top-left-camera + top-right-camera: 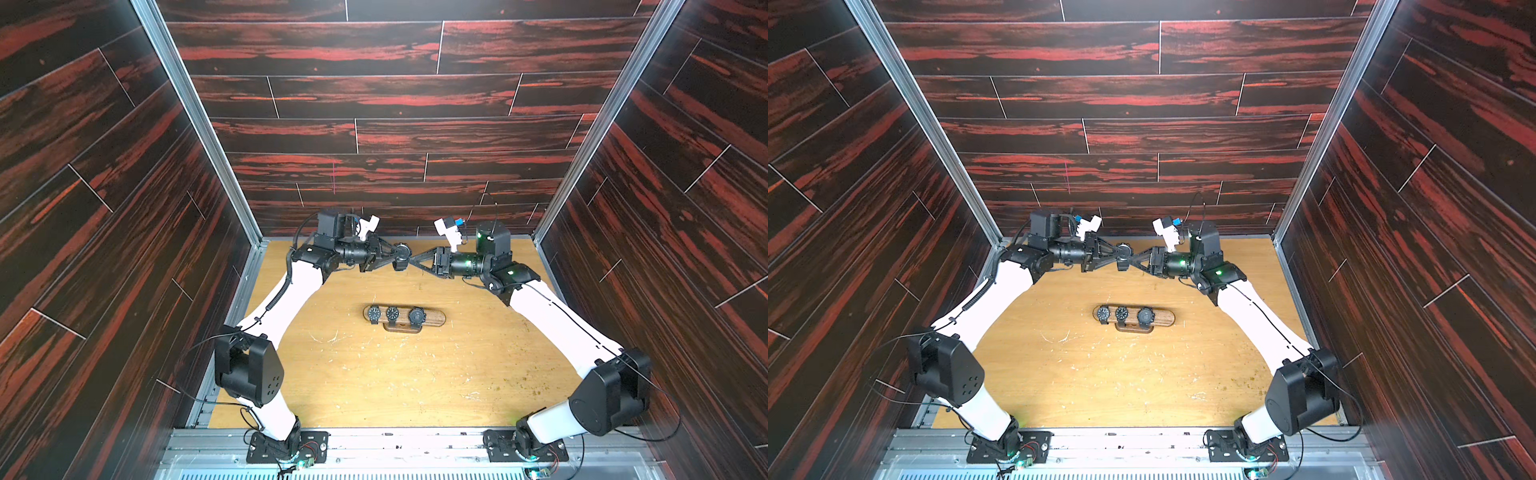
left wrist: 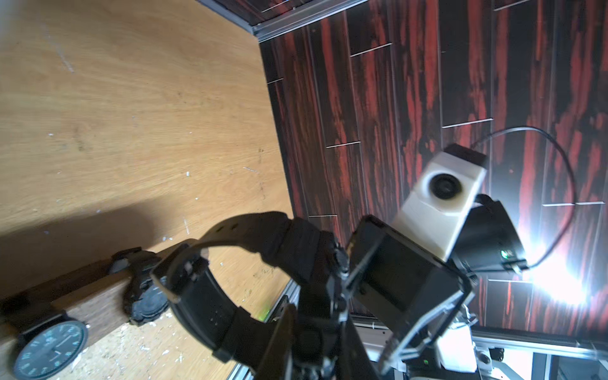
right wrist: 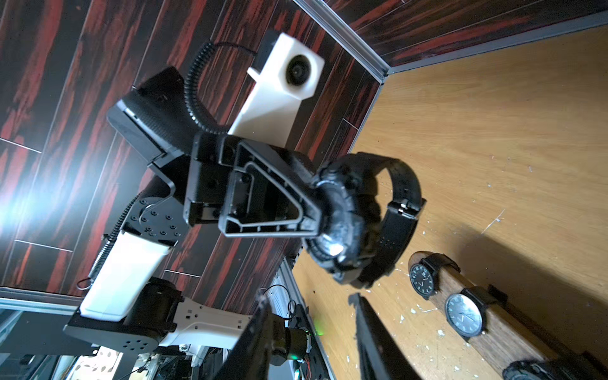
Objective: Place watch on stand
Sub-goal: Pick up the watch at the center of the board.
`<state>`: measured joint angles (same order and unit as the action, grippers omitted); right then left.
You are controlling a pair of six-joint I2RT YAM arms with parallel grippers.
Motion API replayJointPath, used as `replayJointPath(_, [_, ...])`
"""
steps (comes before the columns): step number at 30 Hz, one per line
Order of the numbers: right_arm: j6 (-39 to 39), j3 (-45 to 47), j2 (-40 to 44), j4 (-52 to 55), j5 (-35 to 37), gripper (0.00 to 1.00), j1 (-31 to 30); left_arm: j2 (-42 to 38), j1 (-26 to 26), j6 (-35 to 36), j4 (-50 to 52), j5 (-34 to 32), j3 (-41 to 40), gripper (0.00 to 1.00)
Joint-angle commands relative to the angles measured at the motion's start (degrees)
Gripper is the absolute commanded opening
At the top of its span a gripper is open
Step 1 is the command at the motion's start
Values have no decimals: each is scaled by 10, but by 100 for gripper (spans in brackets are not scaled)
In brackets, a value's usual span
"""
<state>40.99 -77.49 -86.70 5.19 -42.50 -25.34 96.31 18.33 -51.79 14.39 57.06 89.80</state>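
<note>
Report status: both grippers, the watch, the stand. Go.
Left gripper shut on black watch, held high near the back wall. Right gripper open, off the watch. Stand carries three watches, right end bare. Nothing in the way.

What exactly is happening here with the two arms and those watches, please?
The left hand is shut on the case of a chunky black watch, holding it in the air near the back of the table. The right hand faces it with its fingers apart, gripping nothing. Below them, the wooden stand already carries three watches, with its right end bare.
</note>
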Motion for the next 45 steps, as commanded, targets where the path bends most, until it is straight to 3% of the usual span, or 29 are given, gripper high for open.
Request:
replayJointPath(1, [8,4,-6,-10,-11,43,0,-36,-1,-8,-42,17,-17,16])
replayJointPath(19, [60,-42,-53,-78,-38,39,0,-57,-1,-25,-78,28,-52,16])
replayJointPath(26, [64,-54,-65,-80,-41,29,0,-49,-1,-30,-86,34,-52,16])
replayJointPath(34, [72,-53,-71,-88,-43,7,0,-43,-1,-37,-100,42,-50,17])
replayJointPath(36, [76,-51,-72,-94,-44,6,0,-43,-1,-36,-100,43,-50,22])
replayJointPath(41, [95,-36,-70,-121,-51,1,0,-44,-1,-39,-99,42,-46,60])
replayJointPath(45, [104,-20,-63,-132,-50,0,5,-42,-1,-39,-95,42,-40,71])
